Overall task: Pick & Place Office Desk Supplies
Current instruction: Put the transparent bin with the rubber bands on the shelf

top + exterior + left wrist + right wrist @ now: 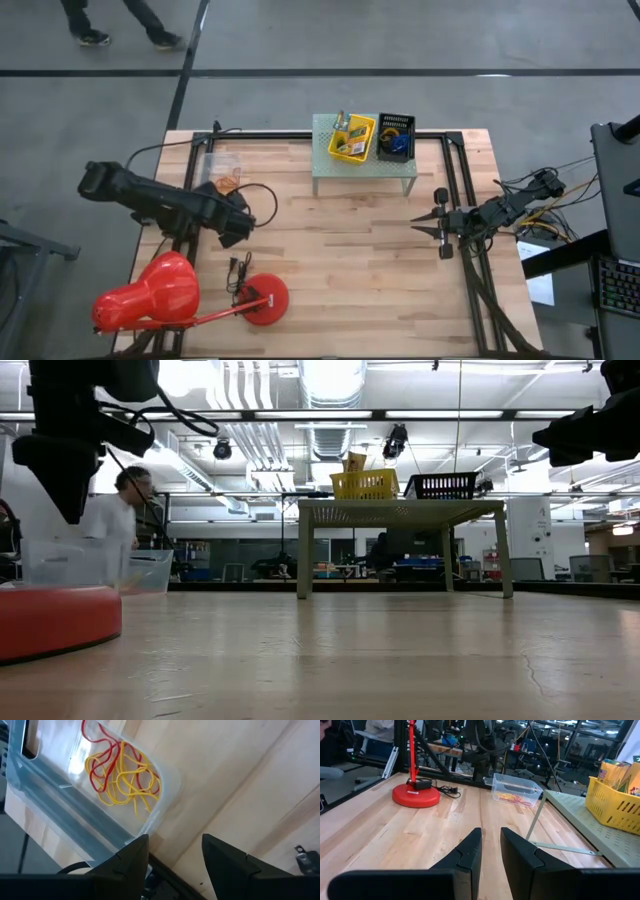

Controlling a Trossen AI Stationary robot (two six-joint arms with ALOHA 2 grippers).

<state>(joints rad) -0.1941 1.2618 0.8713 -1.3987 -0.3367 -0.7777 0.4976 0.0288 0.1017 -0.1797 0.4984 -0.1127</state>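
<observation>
Pick step judged in hand: left claw (pixel 172 851) is held w/ fingers apart, empty, beside clear bin (pixel 60 800) of yellow/red rubber bands (pixel 122 772) at surface's left-rear. Next, a descent into bin is needed. Right claw (pixel 490 847) is nearly together, empty, waiting right.

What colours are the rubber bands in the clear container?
Yellow and red rubber bands; left wrist view shows them best.

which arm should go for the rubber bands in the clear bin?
Left. The left gripper hangs open right beside the clear bin of rubber bands; the right gripper waits across the table.
</observation>
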